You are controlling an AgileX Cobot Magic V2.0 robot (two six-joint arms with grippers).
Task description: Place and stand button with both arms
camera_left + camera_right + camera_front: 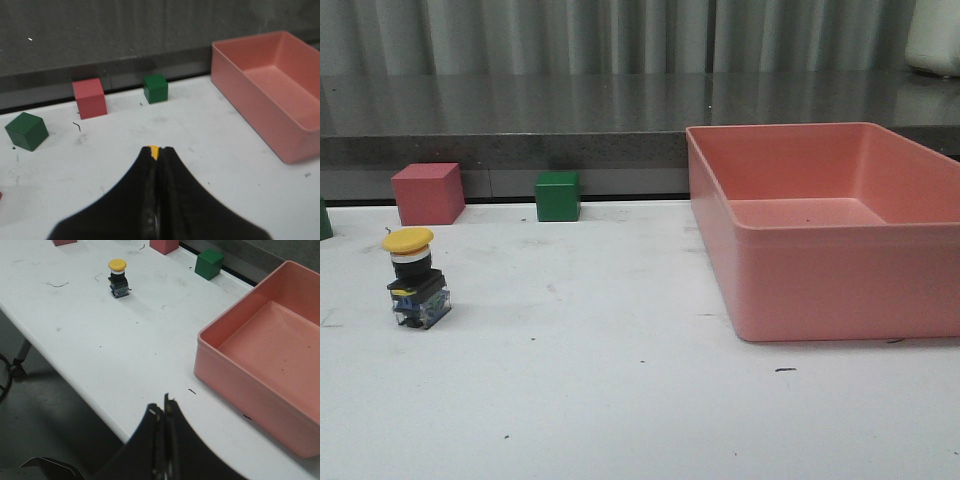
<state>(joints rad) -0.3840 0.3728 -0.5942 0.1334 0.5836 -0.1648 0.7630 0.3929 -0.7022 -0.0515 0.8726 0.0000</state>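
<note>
Fingers on our left gripper [156, 155] and right gripper [164, 410] are pinched together, holding nothing; the button [416, 277] already stands upright, cap up, table's left side, nearer our left arm.

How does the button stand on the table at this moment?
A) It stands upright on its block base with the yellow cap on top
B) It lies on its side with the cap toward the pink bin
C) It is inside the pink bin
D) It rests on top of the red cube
A: the button stands upright on the white table, yellow cap on top, apart from the pink bin and the red cube.
</note>
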